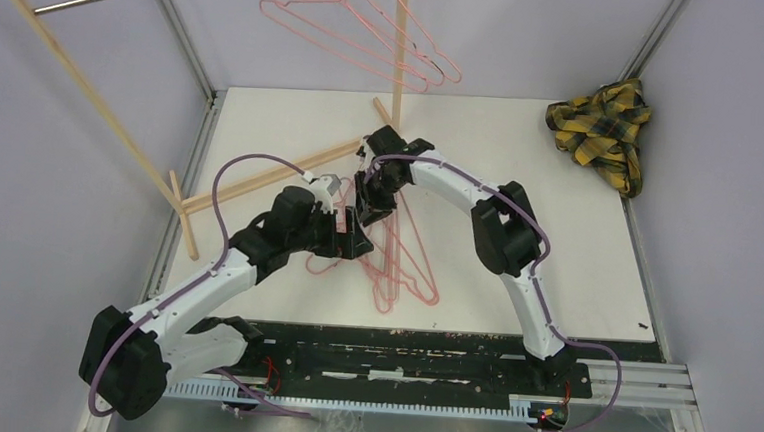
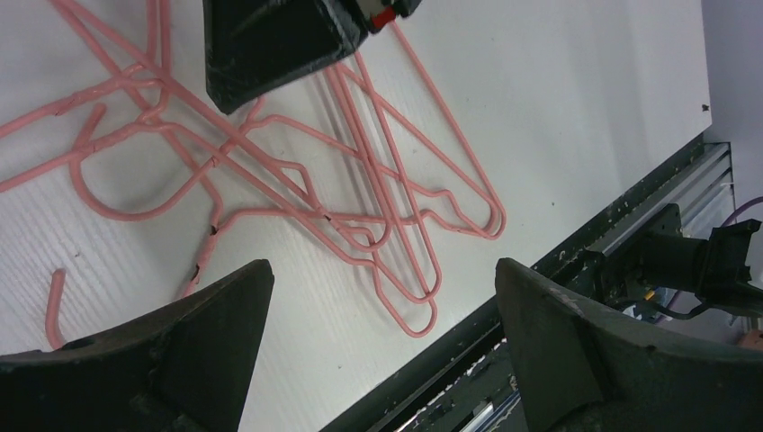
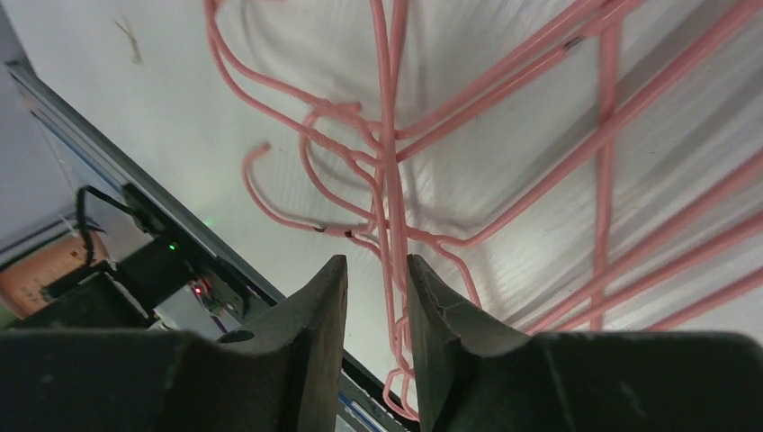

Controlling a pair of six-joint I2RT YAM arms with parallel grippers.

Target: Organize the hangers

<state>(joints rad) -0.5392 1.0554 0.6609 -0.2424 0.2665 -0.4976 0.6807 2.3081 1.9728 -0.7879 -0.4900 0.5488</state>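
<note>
Hanger [image 3: 389, 180] wire between part-open right fingers [image 3: 306, 351], not pinched, at the counter [image 2: 558, 108] tangle [image 2: 270, 171]; left fingers [image 2: 198, 351] wide open, empty.

Table [image 1: 578, 218]: white flat top, enclosed by grey walls on the left, far and right sides.

Near edge: a scuffed black rail [image 1: 420, 344] runs left to right along it.

Centre, toward the near side: a pile of pink wire hangers [image 1: 402, 267] lies flat on the top, overlapped and tangled. One curled hook shows at the pile's left. The count cannot be determined.

Far right corner: a crumpled yellow-black plaid cloth [image 1: 604, 129] lies at the table's edge.

Left half: the foot bar of the wooden rack [image 1: 270, 174] lies aslant on the top, running from the left edge toward the centre.

Near right corner: one small dark speck [image 1: 642, 325].
</note>
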